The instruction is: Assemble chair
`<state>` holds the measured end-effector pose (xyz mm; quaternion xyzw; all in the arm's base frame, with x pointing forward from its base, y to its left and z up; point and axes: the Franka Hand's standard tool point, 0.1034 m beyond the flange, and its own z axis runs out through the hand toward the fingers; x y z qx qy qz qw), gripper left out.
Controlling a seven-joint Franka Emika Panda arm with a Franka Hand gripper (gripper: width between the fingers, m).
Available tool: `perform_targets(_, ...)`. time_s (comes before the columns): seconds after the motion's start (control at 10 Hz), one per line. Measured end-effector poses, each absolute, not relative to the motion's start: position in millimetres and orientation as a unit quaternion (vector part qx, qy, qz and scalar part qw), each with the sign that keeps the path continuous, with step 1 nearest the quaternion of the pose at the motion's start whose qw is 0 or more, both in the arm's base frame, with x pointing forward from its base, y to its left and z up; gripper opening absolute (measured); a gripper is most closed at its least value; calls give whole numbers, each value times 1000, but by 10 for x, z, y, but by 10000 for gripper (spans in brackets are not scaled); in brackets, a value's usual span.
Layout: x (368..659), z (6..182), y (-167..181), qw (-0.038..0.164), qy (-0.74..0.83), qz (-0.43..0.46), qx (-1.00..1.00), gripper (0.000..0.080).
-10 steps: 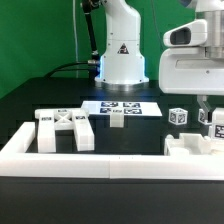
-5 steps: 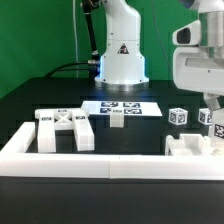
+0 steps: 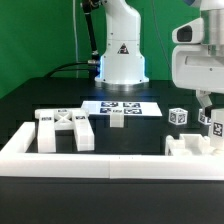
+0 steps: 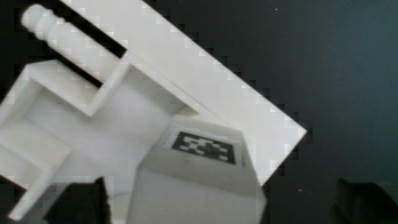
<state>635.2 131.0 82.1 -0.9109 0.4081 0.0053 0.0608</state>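
Note:
My gripper (image 3: 207,106) hangs at the exterior view's right, over a white chair leg with a black-and-white tag (image 3: 212,122). In the wrist view the tagged leg (image 4: 205,160) stands between my dark fingers (image 4: 71,203). There is a gap on each side, so the gripper (image 4: 214,208) is open around it. Beside the leg lies the white framed seat part (image 4: 107,95), which also shows in the exterior view (image 3: 188,146). The X-braced back panel (image 3: 64,128) lies at the left. A small white block (image 3: 117,121) and a tagged cube (image 3: 178,117) sit mid-table.
A long low white barrier wall (image 3: 100,162) runs along the front and up the left side. The marker board (image 3: 122,106) lies flat in front of the robot base (image 3: 121,50). The table (image 3: 40,100) is black.
My gripper has stayed nearly in place over the tagged leg. The other parts have not moved.

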Motion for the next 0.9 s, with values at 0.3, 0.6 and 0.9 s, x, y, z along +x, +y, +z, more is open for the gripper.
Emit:
perform_targets(0.3,6346,813,1299,59,230,-6,-971,648)
perform_targets(0.6,6344,813,1301,55,110,-14,-992,649)
perform_targets(0.9,6335,803,1287,47,-71,-22,-996,649)
